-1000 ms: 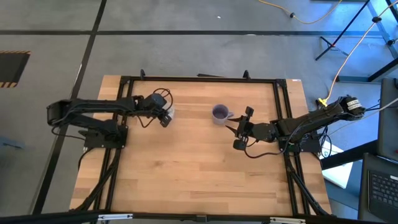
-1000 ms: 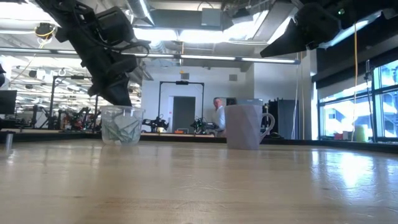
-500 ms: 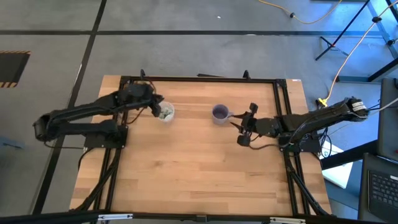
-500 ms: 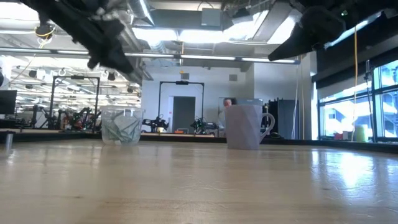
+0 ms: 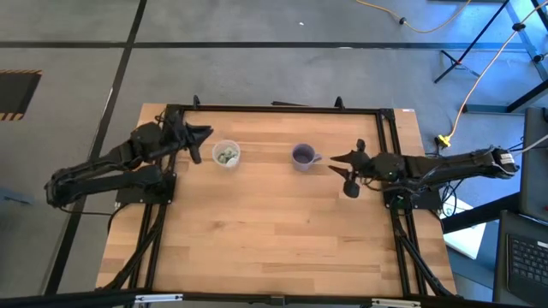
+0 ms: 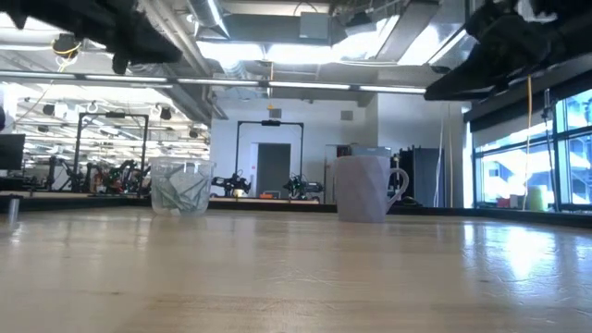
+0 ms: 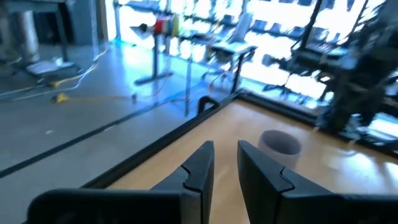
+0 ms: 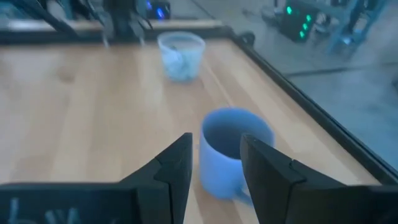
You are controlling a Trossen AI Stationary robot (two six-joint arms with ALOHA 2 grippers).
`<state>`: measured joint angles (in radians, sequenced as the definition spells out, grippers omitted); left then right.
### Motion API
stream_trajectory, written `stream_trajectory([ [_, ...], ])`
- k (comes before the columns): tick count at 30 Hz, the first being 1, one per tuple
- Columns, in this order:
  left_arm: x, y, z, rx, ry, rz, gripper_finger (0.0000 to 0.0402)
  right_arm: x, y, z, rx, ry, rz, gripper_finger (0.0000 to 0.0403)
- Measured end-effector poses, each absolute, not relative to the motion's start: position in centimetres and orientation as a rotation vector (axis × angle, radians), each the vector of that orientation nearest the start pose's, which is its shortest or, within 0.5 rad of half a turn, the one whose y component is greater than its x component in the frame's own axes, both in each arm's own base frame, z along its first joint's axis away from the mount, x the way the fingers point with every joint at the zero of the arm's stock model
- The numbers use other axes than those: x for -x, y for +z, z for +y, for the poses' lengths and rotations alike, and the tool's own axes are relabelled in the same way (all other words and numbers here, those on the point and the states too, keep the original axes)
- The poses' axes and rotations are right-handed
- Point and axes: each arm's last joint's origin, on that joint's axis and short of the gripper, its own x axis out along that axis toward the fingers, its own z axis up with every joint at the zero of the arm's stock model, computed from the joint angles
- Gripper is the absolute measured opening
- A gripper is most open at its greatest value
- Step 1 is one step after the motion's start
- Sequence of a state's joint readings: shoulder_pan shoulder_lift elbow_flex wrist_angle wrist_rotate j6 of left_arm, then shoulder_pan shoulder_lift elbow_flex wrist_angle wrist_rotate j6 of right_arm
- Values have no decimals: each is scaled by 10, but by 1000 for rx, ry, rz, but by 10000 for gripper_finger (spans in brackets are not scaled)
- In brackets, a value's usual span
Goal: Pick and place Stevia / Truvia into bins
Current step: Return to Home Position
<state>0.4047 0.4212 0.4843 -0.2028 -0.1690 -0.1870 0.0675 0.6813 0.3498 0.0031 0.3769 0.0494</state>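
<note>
The left gripper (image 7: 224, 147) is hovering left of a clear plastic cup (image 6: 181, 169) of green-white paper packets (image 6: 180, 196), print unreadable. The right gripper (image 8: 216, 140) is hanging right of a purple-grey handled mug (image 5: 302, 156). Both are holding their fingers slightly apart, empty.

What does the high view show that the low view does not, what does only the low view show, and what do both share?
Only the high view: both arms whole, the left pincer near the clear cup, the right pincer near the mug, both open, and a look down into both cups. Only the low view: the room behind the table, and through the clear cup's wall, how high the packets lie. Both: the two cups upright and apart on the table, packets in the clear one.
</note>
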Motion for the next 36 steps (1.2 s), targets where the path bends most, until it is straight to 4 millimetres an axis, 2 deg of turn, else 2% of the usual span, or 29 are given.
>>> stream_trajectory([
  [5, -95, 252, 45, 183, 558, 13, 65, -141, 216, -4, -10, -264, 208, 139],
  [10, -86, 234, 41, 191, 554, -27, 65, -128, 205, -5, -41, -220, 168, 139],
  [18, -72, 220, 35, 173, 545, -123, 65, -112, 189, -9, -65, -248, 98, 139],
  [30, -76, 209, 37, 150, 536, -112, 65, -97, 171, -9, -77, -248, 2, 139],
  [32, -79, 200, 38, 158, 529, -105, 65, -96, 172, -9, -78, -242, -22, 139],
  [36, -81, 196, 39, 154, 527, -135, 65, -95, 174, -8, -77, -230, -43, 139],
])
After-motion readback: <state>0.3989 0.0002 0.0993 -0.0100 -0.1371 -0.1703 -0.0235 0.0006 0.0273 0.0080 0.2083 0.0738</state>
